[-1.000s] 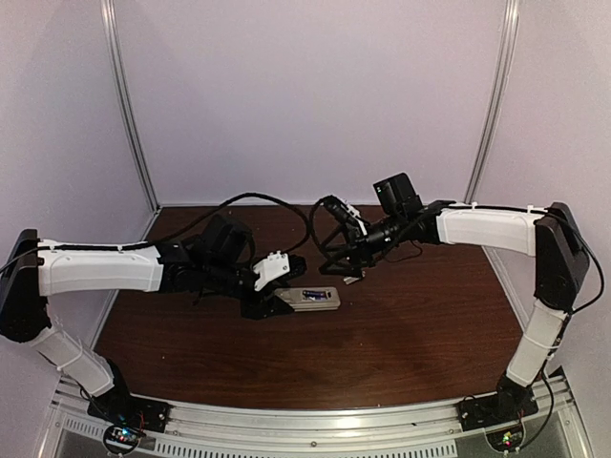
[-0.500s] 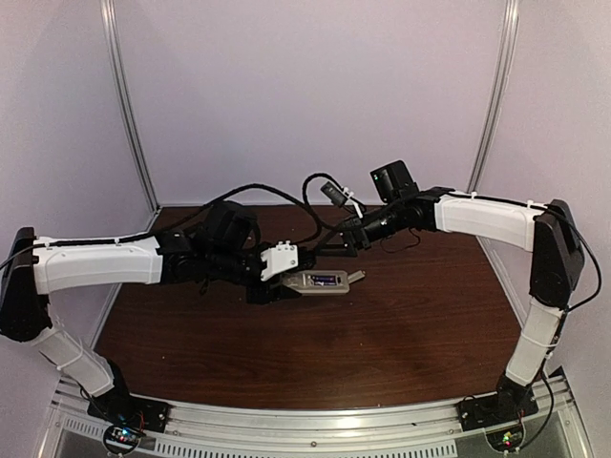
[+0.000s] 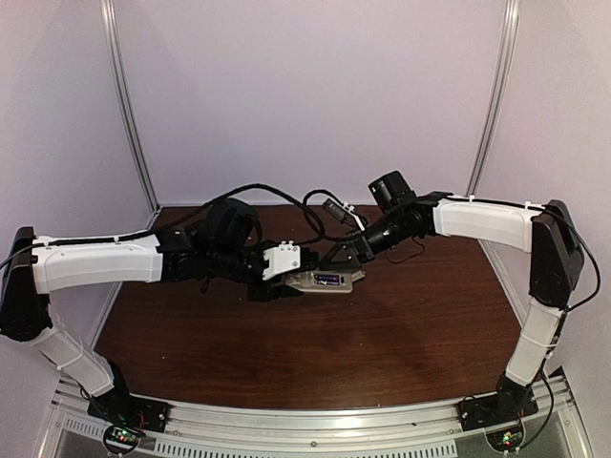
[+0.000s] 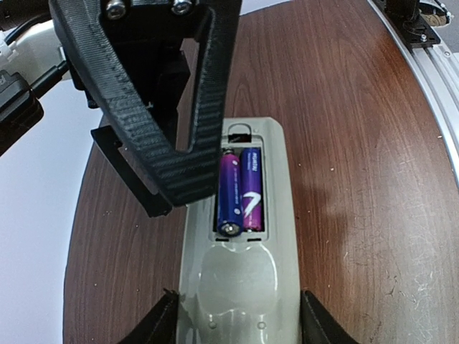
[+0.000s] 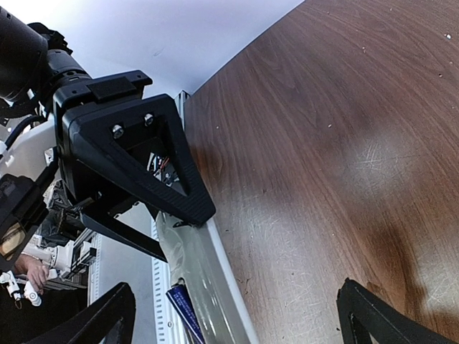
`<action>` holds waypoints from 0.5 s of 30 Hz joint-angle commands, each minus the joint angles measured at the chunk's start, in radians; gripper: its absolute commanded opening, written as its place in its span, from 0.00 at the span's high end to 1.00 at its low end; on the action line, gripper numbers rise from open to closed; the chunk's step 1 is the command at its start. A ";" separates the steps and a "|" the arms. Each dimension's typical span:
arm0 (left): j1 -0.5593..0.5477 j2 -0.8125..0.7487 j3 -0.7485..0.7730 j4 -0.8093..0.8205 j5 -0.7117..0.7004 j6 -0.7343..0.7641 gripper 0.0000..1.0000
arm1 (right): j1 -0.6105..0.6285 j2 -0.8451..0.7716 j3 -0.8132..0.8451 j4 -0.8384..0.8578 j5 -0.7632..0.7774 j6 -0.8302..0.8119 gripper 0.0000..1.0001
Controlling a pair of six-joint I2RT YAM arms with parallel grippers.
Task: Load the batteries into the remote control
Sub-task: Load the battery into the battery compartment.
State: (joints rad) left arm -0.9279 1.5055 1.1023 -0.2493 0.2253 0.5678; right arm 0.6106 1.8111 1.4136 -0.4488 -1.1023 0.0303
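Observation:
My left gripper is shut on the remote control and holds it back side up well above the table. In the left wrist view the left gripper clamps the remote's lower end on both sides. Its battery compartment is uncovered, and the two batteries lie side by side in it, the left one slightly raised at its near end. My right gripper is open just beyond the remote, one finger over the compartment's left edge. In the right wrist view the right gripper spans the remote and a battery.
The dark wooden table carries a small light piece, seen past the remote's right end from above. White walls stand close behind and at both sides. Black cables loop over the table between the two wrists. The small light piece may be the loose cover.
My left gripper has carried the remote up and to the right, toward the right gripper. The right gripper rose, then came back down close to the remote's far end.

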 commanded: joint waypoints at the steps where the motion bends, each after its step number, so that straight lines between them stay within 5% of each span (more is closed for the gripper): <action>1: -0.006 0.014 0.031 0.024 -0.002 0.017 1.00 | 0.009 0.020 -0.007 -0.025 0.006 -0.017 0.00; 15: -0.015 0.033 0.042 0.024 -0.001 0.019 1.00 | 0.036 0.067 0.036 -0.072 0.016 -0.060 0.01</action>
State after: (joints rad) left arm -0.9333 1.5299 1.1072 -0.2562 0.2241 0.5781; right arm 0.6388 1.8652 1.4223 -0.5064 -1.0962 -0.0181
